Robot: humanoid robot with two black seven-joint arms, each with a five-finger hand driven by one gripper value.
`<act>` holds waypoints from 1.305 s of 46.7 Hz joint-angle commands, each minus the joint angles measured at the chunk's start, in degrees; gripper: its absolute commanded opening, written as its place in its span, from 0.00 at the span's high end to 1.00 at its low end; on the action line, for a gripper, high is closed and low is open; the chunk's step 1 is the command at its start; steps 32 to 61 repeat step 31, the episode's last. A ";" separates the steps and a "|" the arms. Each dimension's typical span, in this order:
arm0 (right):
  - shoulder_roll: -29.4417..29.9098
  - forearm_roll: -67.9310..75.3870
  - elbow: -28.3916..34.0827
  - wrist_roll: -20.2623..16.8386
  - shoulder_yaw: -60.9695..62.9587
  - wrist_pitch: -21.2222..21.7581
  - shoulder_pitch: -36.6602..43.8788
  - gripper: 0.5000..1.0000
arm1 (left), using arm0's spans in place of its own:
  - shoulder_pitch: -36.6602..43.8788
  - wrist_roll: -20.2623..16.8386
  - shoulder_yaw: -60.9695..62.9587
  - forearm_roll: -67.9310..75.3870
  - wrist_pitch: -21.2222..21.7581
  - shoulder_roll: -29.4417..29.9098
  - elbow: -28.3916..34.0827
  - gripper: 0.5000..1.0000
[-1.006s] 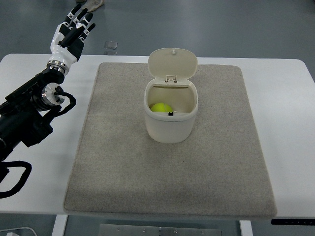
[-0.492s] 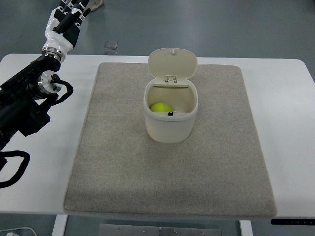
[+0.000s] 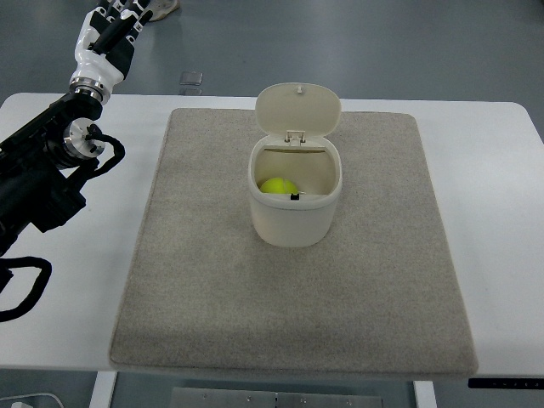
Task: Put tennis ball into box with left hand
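Note:
A yellow-green tennis ball [image 3: 278,186] lies inside the cream box [image 3: 295,221], which stands on the grey mat with its hinged lid [image 3: 298,110] swung up at the back. My left hand [image 3: 110,34] is far off at the top left corner, beyond the table's back edge, its fingers stretched out and partly cut off by the frame, holding nothing. The black left forearm [image 3: 42,178] crosses the table's left side. The right arm does not show.
The grey mat [image 3: 212,297] covers most of the white table [image 3: 510,221]. A small grey square object [image 3: 191,78] lies on the floor just behind the table. A black cable loop [image 3: 21,289] hangs at the left edge.
My left hand has drawn back up and to the left, away from the box, until its fingertips leave the frame. The ball and box have not moved.

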 commanded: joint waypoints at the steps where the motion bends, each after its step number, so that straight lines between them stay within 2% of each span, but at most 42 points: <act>1: 0.00 -0.01 0.00 0.00 0.09 0.00 0.00 0.12 | -0.03 0.00 0.00 0.00 0.00 0.00 0.09 0.16; 19: 0.00 0.25 0.09 0.00 0.09 0.09 0.00 0.12 | 0.05 0.08 0.00 0.00 1.40 0.00 0.09 0.15; 61: 0.00 -0.19 -0.35 0.00 0.00 -0.44 0.09 0.12 | -0.03 0.08 0.00 0.00 1.49 0.00 -0.08 0.15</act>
